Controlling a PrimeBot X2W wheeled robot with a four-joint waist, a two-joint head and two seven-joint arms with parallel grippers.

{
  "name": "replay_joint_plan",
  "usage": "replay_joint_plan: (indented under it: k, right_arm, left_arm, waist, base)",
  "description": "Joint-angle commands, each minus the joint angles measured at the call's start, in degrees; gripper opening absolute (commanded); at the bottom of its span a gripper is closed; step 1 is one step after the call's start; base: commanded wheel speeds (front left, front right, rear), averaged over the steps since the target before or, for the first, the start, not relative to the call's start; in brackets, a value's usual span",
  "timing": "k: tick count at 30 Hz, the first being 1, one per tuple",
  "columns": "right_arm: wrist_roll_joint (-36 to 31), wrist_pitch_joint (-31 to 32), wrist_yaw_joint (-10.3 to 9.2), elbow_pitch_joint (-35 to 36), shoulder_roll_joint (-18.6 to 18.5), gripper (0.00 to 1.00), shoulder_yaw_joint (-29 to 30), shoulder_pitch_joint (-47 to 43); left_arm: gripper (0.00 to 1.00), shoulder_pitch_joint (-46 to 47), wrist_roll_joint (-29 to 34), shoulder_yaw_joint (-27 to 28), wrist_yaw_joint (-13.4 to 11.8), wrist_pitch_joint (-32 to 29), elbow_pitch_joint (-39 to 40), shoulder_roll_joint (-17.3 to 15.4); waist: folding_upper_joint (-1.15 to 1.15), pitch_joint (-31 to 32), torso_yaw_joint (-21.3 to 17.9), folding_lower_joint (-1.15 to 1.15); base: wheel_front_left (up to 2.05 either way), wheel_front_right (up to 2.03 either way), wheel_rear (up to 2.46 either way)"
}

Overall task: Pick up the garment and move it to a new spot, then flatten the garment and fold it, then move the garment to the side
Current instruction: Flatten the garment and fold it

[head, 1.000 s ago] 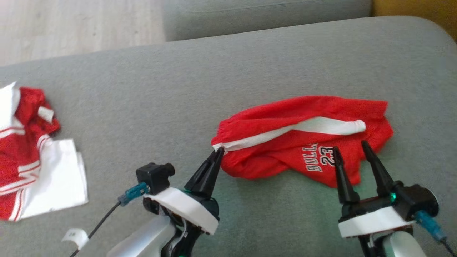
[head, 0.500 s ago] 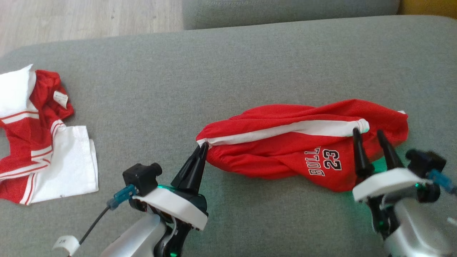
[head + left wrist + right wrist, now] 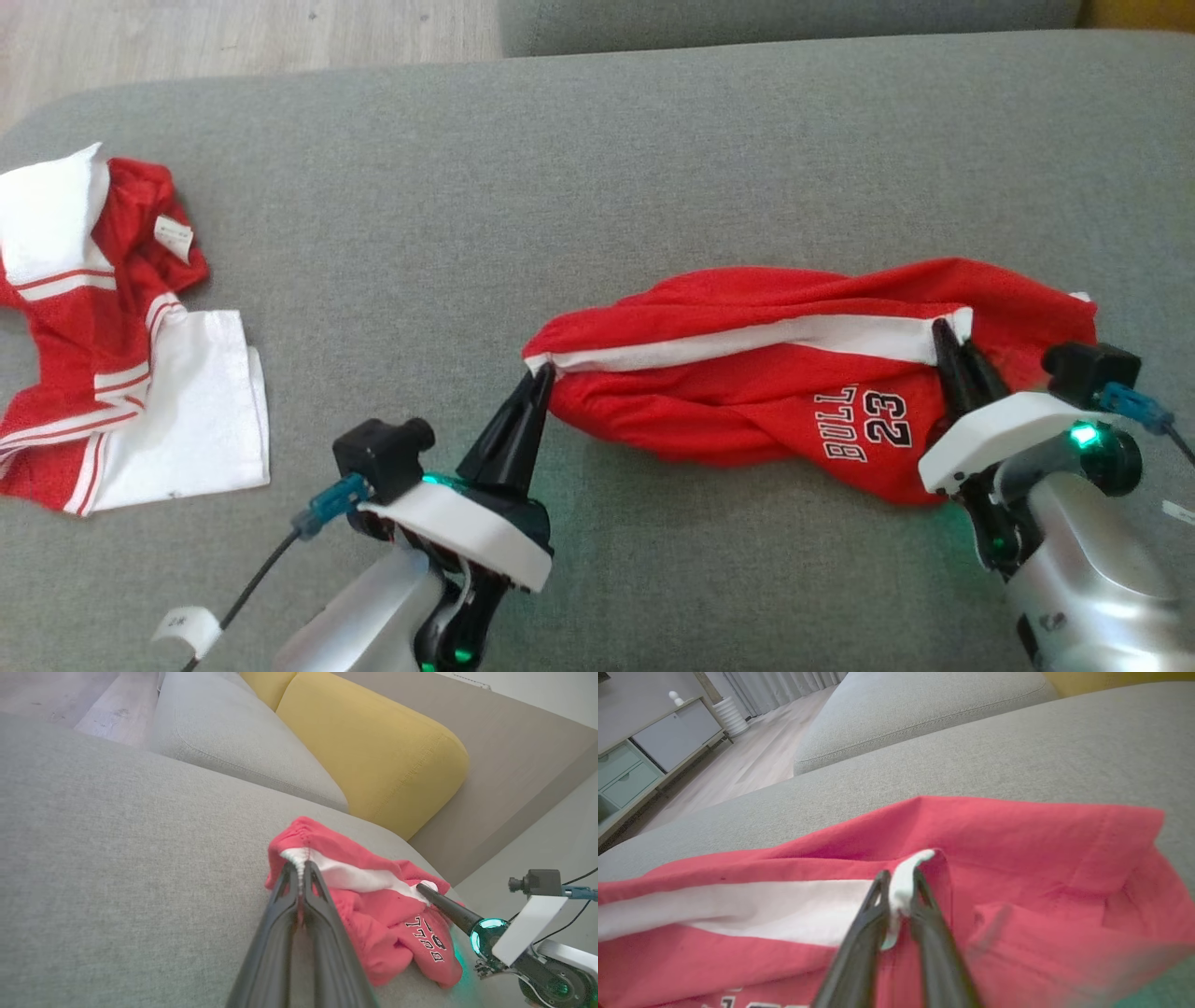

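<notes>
You cannot read the full print on the garment (image 3: 709,411): its lettering (image 3: 864,425) runs into a fold. Well to the garment's left, a red-and-white top (image 3: 112,373) is cut by the picture's edge. In the right wrist view the right gripper (image 3: 900,876) blurs at the end of the garment's white band (image 3: 761,910).

We find the garment (image 3: 747,411) lying on the sofa seat (image 3: 597,187), right of centre. Our left gripper (image 3: 540,378) meets its left end, our right gripper (image 3: 952,345) the right end of its white stripe. A second garment (image 3: 112,373) lies well apart, at the seat's left edge. Another cushion (image 3: 794,14) sits behind.
</notes>
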State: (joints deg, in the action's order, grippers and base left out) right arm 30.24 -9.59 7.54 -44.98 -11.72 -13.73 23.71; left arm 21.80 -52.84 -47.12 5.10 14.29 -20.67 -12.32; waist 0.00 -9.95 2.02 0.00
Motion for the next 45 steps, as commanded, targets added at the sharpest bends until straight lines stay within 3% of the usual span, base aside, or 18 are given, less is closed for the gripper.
replay_joint_plan:
  k: [1, 6, 12, 19, 26, 29, 35, 39, 45]
  right_arm:
    - [0.28, -0.91, -0.05, 1.33, -0.60, 0.00, -1.46, 1.45]
    - [0.65, -3.20, -0.05, 2.74, -2.11, 0.00, -2.24, 2.06]
    - [2.68, -3.96, -0.05, 10.33, -6.60, 0.00, -1.05, 6.27]
    - [2.61, -0.67, -0.05, 16.71, -14.03, 0.00, -0.76, 21.00]
    - [1.28, -2.80, -0.05, 13.87, -16.88, 0.00, -0.08, 40.19]
    - [0.20, -4.33, -0.05, 13.22, -17.91, 0.00, 0.68, 45.47]
    - [1.46, -5.27, -0.05, 15.07, -19.42, 0.00, 1.01, 43.23]
    - [2.99, -5.36, -0.05, 16.86, -19.94, 0.00, 0.79, 36.38]
    - [4.66, -5.39, -0.05, 20.46, -19.64, 0.00, 2.60, 18.51]
  left_arm:
    - [0.00, 2.04, 0.45, 2.63, 0.18, 0.70, 1.09, -0.45]
    - [0.00, 2.43, 1.72, 4.53, -0.53, 0.71, 0.29, -0.29]
    - [0.00, 8.28, 5.27, 6.22, -0.91, 0.22, 1.72, -1.81]
    - [0.00, 27.72, 10.02, 8.24, -0.04, -1.64, -1.34, -2.60]
    - [0.00, 49.49, 16.20, 12.27, 0.75, 0.49, -10.60, 0.23]
    - [0.00, 54.55, 19.83, 16.51, 0.60, 0.66, -10.14, 1.21]
    - [0.00, 47.76, 25.02, 22.64, 1.84, 0.69, -4.39, 2.51]
    - [0.00, 39.11, 26.10, 22.26, 2.25, 0.70, -1.39, 2.21]
    - [0.00, 19.48, 26.83, 18.42, 2.36, 0.70, 4.63, 1.13]
  waist:
    - [0.00, 0.23, -0.01, 0.00]
    - [0.00, 1.40, -0.48, 0.00]
    - [0.00, 0.56, -2.38, 0.00]
    - [0.00, -4.77, -4.63, 0.00]
    - [0.00, -10.20, -5.78, 0.00]
    - [0.00, -11.83, -5.88, 0.00]
    - [0.00, -12.76, -5.64, 0.00]
    - [0.00, -12.25, -5.46, 0.00]
    - [0.00, -9.46, -4.42, 0.00]
  base:
    - [0.00, 0.00, 0.00]
    - [0.00, 0.00, 0.00]
    - [0.00, 0.00, 0.00]
    - [0.00, 0.00, 0.00]
    - [0.00, 0.00, 0.00]
    - [0.00, 0.00, 0.00]
    - [0.00, 0.00, 0.00]
    - [0.00, 0.00, 0.00]
    - [0.00, 0.00, 0.00]
